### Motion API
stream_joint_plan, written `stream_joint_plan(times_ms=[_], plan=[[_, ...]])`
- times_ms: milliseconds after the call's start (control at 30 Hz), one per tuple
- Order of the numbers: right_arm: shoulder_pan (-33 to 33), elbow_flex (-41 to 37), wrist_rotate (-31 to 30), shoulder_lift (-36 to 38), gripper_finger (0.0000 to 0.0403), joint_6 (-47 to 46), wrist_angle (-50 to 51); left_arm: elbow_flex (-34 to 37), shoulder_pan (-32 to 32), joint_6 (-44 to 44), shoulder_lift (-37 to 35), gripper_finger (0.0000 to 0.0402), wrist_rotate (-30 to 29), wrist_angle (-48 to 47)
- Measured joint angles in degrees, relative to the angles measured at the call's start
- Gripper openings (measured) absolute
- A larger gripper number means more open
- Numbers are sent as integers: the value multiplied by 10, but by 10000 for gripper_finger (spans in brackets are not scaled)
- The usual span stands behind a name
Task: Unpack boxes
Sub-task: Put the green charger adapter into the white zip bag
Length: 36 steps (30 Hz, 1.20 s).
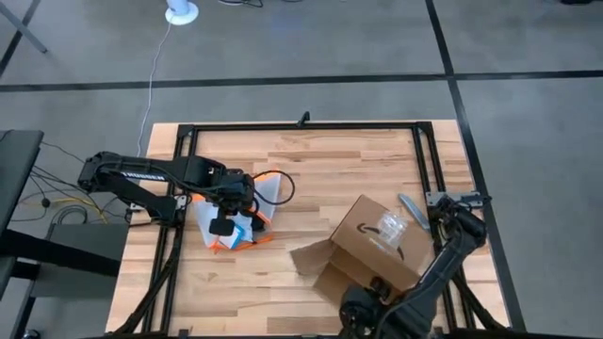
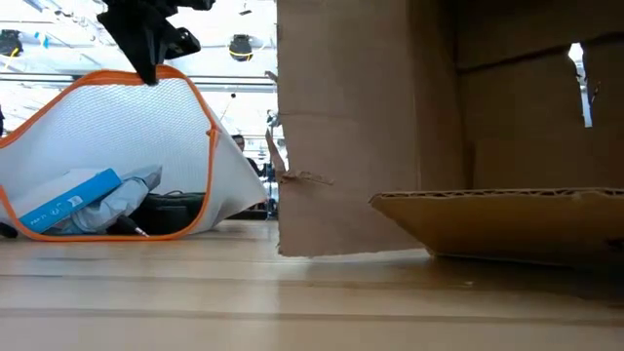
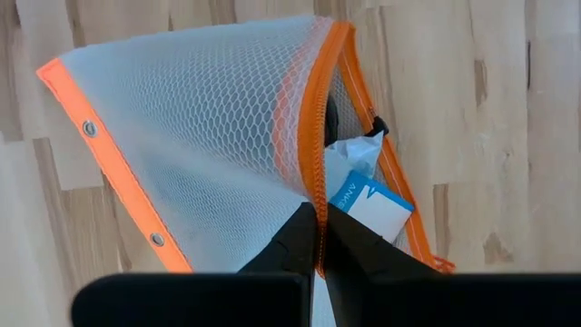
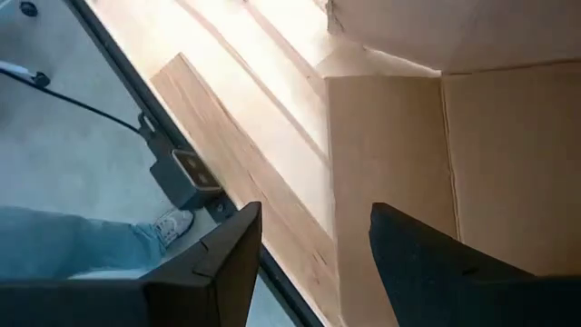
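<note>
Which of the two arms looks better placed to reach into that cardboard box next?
Probably the right: its gripper hangs open right beside the cardboard box, while the left gripper is shut on the mesh pouch across the table.

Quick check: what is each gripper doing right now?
Left gripper: shut on the mesh pouch's orange edge.
Right gripper: open, empty, beside the cardboard box.

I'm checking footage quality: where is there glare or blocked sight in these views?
Low view: bright ceiling lights behind the mesh pouch, and the cardboard box blocks the right half. Right wrist view: sunlit glare on the table. Left wrist view: evenly lit, left gripper pinching the pouch's orange edge.
</note>
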State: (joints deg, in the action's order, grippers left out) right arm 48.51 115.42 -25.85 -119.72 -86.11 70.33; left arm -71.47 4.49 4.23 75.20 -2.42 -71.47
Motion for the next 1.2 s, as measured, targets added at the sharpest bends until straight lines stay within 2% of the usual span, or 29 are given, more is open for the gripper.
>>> stream_joint_plan(times_ms=[233, 367, 467, 700, 867, 1000, 1100, 1200], plan=[[24, 44, -106, 6, 187, 24, 33, -95, 3, -55, 0, 0, -4, -32], [54, 71, -129, 5, 187, 13, 54, -167, 15, -52, 0, 0, -14, -57], [71, 78, -132, 6, 187, 10, 63, -189, 15, -40, -1, 0, -22, -56], [73, 77, -136, 5, 187, 29, 75, -126, 15, -28, 10, 8, -20, -72], [70, 67, -132, 5, 187, 37, 72, -65, 15, -31, 18, 66, -8, -36], [63, 47, -98, 3, 187, 35, 62, -57, 15, -28, 27, 121, -8, -37], [56, 42, -87, 3, 187, 48, 22, -64, 15, -23, 29, 149, -28, -52], [53, 42, -79, 3, 187, 36, -1, -73, 14, -8, 24, 158, -64, -62]])
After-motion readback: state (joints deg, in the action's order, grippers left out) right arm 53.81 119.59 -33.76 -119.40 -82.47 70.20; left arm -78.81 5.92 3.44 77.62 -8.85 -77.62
